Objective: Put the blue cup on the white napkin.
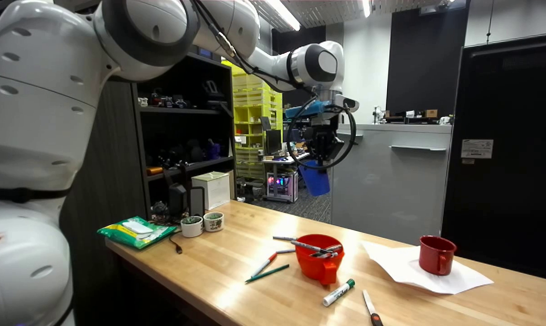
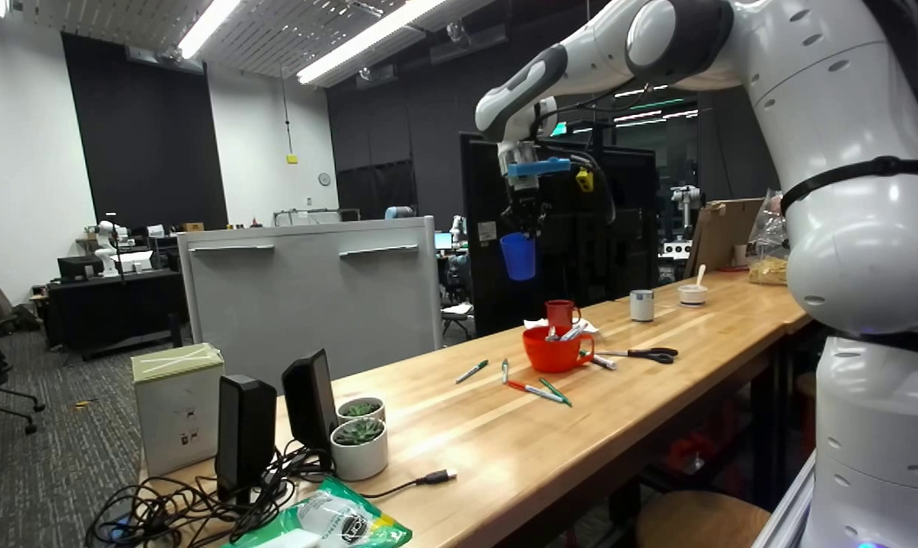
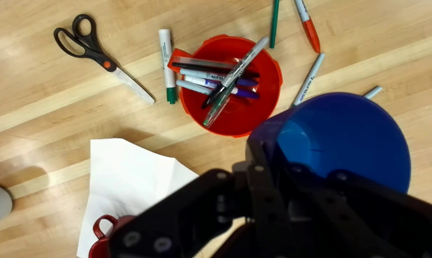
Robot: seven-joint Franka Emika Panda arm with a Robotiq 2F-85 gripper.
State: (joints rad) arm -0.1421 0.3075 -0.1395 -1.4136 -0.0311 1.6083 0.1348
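The blue cup hangs in the air above the table, tilted, in both exterior views [image 1: 315,181] [image 2: 518,260]. In the wrist view, its open mouth [image 3: 352,136] faces the camera. My gripper [image 1: 322,165] is shut on the cup's wall near the rim, with one finger inside and one outside; the gripper also shows in the wrist view [image 3: 273,154]. The white napkin [image 1: 397,262] lies on the table under a dark red cup [image 1: 429,256]. In the wrist view, the napkin [image 3: 130,175] is at lower left, partly hidden by the gripper and the dark red cup [image 3: 100,249].
A red bowl [image 1: 311,267] with a handle holds several pens. Loose pens, a green-capped marker [image 3: 167,61] and black-handled scissors [image 3: 94,50] lie around it. A whitish cup [image 2: 642,306] stands beyond the napkin. Small potted plants [image 2: 360,455], speakers and cables are at the opposite end.
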